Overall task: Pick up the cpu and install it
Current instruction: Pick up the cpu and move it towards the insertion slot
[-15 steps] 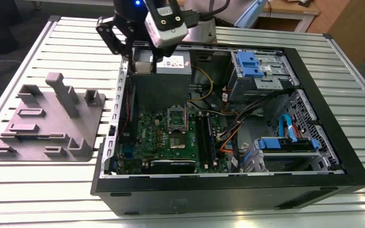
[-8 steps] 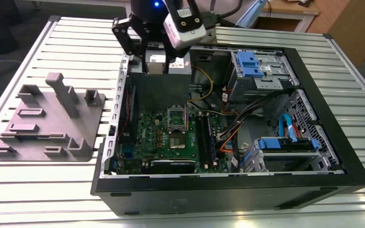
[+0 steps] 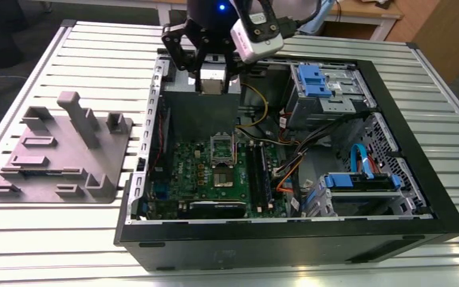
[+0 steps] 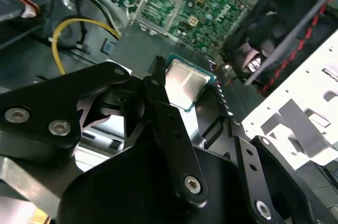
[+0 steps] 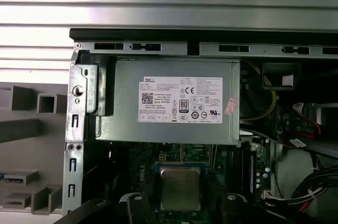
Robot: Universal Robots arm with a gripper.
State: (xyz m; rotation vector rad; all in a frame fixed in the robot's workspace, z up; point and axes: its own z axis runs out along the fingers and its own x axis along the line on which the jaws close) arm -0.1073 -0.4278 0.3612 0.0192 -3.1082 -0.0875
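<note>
A: Tool state?
B: Black two-finger gripper (image 3: 212, 76) is pinching the cpu (image 5: 180, 187), a small flat square chip with a silvery-grey metal top and pale rim. One black finger (image 5: 140, 211) on each of two opposite edges, pressed in. Metal top is in plain sight in both wrist views.
A: Where's the chip sitting?
B: Not sitting. It hangs in the air above the open black computer case (image 3: 293, 239), toward the end with the grey metal power supply box carrying a white label (image 5: 169, 102). It touches the fingers, nothing else.
A: What's on the table?
B: Grey moulded plastic fixture plate (image 3: 62, 155) lies on the slatted aluminium table (image 3: 54, 251), just beside the case at the exterior view's left. Chip is well apart from it.
A: Socket?
B: Upright rectangular metal socket frame (image 3: 223, 147) stands open on the green motherboard (image 3: 189, 173) in the case floor. Chip is not in it. It's higher up and off toward the power supply. In the second wrist view the frame lies beyond the chip, with a yellow cable (image 4: 68, 28) looping near it.
A: Chip level?
B: Yes, about level.
A: Anything close to the tool?
B: Blue plastic drive brackets (image 3: 313, 81) at the exterior view's right of the gripper, apart from it.
</note>
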